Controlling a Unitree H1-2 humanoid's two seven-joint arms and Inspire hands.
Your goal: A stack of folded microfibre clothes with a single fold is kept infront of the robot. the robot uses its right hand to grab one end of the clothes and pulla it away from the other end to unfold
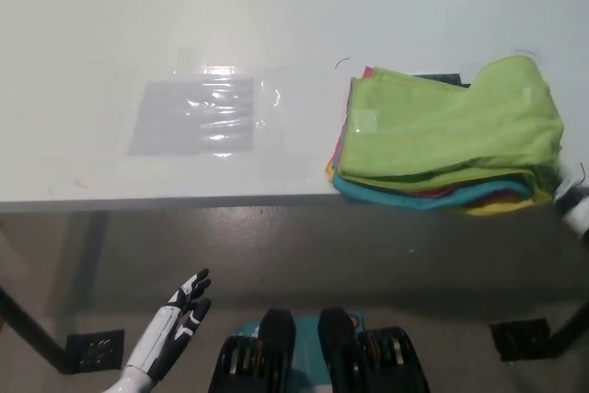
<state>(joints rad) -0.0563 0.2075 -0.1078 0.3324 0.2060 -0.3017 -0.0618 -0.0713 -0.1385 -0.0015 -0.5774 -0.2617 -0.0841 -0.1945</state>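
Note:
A stack of folded microfibre cloths (442, 140) lies on the white table (276, 25), near its front edge at the right. A lime green cloth (460, 121) is on top; teal, red and yellow edges show beneath it. Only a small part of my right hand (574, 204) shows at the picture's right edge, just beside the stack's front right corner; its fingers are not clear. Low at the left, under the table's level, my white left hand (179, 317) rests open and holds nothing.
A clear plastic sheet (198, 117) lies flat on the table left of the stack. A dark flat object (438, 78) peeks out behind the stack. The table's front edge (184, 202) runs across the picture, with floor below it.

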